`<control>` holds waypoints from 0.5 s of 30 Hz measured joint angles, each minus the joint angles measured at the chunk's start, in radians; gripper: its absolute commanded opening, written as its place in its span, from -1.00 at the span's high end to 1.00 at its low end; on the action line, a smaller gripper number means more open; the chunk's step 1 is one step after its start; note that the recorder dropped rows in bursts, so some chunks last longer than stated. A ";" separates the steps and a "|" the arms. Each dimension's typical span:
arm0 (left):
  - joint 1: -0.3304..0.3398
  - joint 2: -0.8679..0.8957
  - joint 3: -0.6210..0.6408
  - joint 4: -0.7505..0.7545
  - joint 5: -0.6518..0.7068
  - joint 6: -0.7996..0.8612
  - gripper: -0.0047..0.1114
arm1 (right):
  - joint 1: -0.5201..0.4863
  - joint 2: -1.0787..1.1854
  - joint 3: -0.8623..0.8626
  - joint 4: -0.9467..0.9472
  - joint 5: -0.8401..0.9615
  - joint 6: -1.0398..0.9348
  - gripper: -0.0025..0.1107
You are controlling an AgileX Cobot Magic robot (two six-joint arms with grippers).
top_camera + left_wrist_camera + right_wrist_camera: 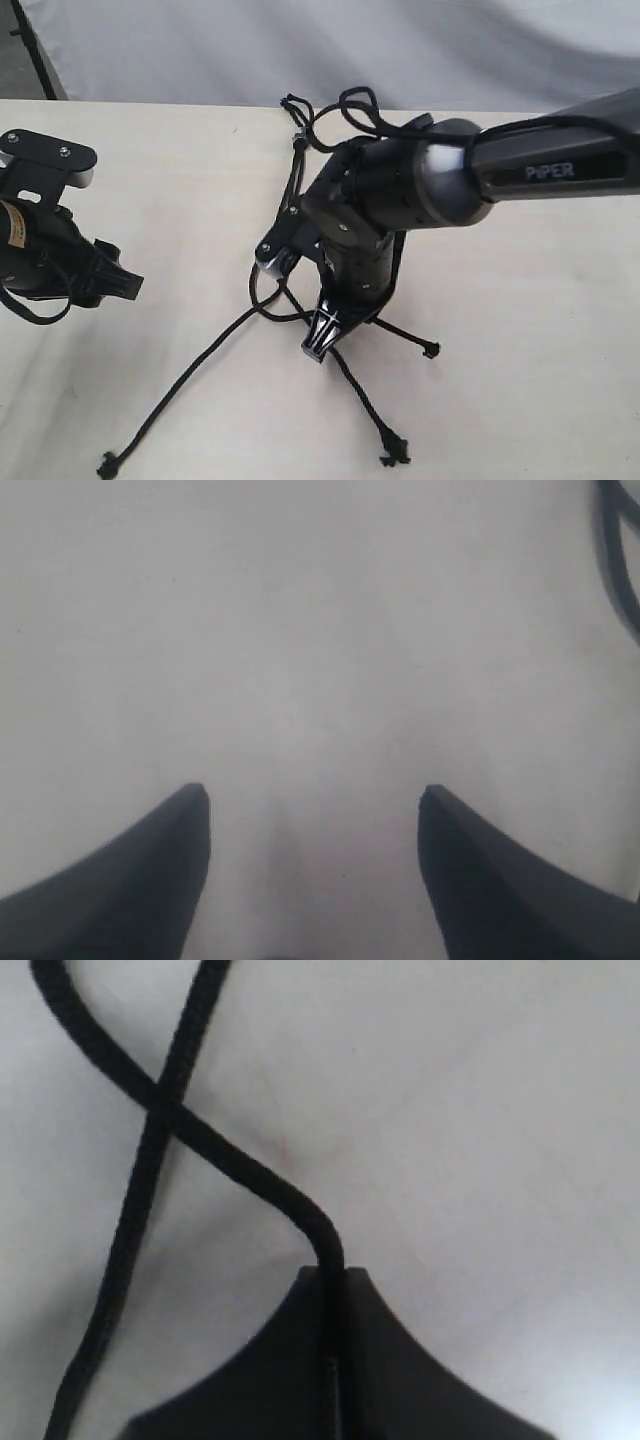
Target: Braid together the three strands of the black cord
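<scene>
Exterior view. Shows the black cord laid out on the pale table, gathered end toward the far edge, then passing under the right arm. Below the arm, splays into the three strands — a long left strand out to the near left, a middle strand down toward the near edge, a short right strand off to the right, each ending in a small knot. Puts the right gripper among them a little above the table surface, reaching across the middle, tips pressed together. Places the left gripper well apart at the left side, clear of every strand.

Left wrist view. Shows two dark fingers standing wide apart over bare table, nothing between them, nothing held. Catches a blurred dark line at one corner; cannot tell whether cord or cable.

Right wrist view. Shows the fingers closed tight, pinching the held strand right at the tips. From the pinch, bends away in a curve and crosses a second strand — touching it at the crossing, though cannot tell which lies on top. Cannot tell from here which of the three is pinched.
</scene>
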 measured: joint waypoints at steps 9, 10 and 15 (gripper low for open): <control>0.000 -0.003 0.000 0.000 -0.004 0.000 -0.08 | 0.105 -0.002 0.057 0.201 0.058 -0.191 0.95; 0.000 -0.003 0.000 0.000 -0.004 0.000 -0.08 | 0.137 -0.016 0.071 0.236 0.058 -0.229 0.95; 0.000 -0.005 0.000 0.000 -0.004 0.000 -0.08 | 0.209 -0.101 0.106 0.302 0.000 -0.307 0.95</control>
